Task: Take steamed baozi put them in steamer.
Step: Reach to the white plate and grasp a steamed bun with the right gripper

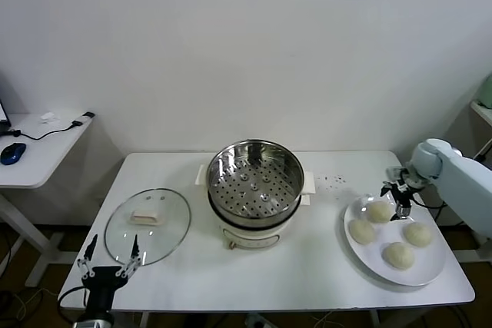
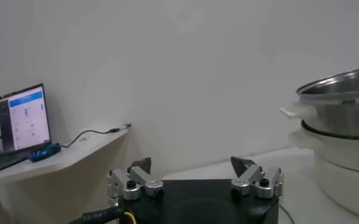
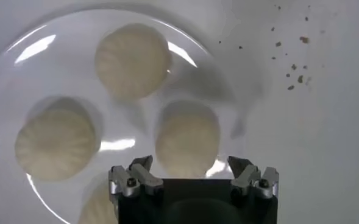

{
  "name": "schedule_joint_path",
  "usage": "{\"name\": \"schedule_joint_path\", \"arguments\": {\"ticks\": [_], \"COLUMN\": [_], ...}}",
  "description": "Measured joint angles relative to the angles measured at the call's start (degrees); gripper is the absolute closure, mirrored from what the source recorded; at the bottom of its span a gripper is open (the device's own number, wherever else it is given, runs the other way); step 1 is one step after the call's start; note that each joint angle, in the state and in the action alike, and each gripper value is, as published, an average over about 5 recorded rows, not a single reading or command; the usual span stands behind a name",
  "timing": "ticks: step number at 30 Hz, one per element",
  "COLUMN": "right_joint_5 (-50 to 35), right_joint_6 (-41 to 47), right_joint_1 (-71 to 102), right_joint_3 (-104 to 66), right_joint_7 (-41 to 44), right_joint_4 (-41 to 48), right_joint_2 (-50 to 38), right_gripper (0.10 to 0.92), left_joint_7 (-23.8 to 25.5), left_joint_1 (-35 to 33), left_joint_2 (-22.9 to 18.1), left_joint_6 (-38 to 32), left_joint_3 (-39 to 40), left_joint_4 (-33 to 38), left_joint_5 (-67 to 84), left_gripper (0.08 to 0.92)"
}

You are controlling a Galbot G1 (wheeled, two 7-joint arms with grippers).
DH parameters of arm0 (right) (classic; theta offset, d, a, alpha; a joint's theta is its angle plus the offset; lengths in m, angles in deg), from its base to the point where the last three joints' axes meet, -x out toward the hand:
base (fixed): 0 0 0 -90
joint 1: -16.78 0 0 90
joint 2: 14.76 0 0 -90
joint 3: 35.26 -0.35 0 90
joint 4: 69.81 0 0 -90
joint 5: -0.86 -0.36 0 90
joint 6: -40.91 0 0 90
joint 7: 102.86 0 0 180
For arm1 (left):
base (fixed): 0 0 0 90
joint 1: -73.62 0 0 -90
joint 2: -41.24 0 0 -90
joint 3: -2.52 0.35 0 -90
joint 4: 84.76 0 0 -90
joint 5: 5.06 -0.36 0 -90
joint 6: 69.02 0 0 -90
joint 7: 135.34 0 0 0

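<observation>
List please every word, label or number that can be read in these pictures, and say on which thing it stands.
No text can be read.
Laptop screen: shows windows; the writing is too small to read.
Steamer: a small mark low on the pot base, too blurred to read.
Plate: no writing.

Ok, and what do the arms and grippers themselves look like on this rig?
The right arm has smooth white rounded casing ending in a dark wrist. Both the right gripper and the left gripper have a black body carrying two black fingers on silver-grey metal links fastened with dark round bolts. A black cable with a yellow tip runs along the left gripper's base.
</observation>
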Motion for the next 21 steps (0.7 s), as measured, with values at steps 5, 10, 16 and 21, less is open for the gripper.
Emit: {"name": "schedule_joint_path", "arguments": {"ticks": [5, 10, 16, 21], "right_joint_5": [0.52, 0.71, 0.65, 0.61], "right_joint_6": [0.12, -0.02, -0.1, -0.14], "right_joint_1": [0.24, 0.37, 0.27, 0.04], "right_joint_3": [0.35, 0.31, 0.1, 0.05], "right_joint_7": [0.11, 0.03, 0.1, 0.37], "right_joint_4": [1.67, 3.19, 4.17, 4.42], "right_joint_2": [1.34, 2.61, 3.38, 3.56], "right_gripper": [0.203, 0.203, 0.248, 0.312], "left_joint_7": [0.0, -0.01, -0.01, -0.04], "left_joint_1": [0.06, 0.24, 0.21, 0.0], "left_joint_2": [0.17, 0.32, 0.39, 0.6], "left_joint_6": [0.04, -0.01, -0.15, -0.39], "left_joint_3": [-0.16, -0.21, -0.2, -0.29], "left_joint_4": [-0.24, -0.58, -0.84, -1.02], "left_joint_5": [0.0, -0.02, -0.17, -0.17], "left_gripper": [0.177, 0.177, 0.177, 0.177]}}
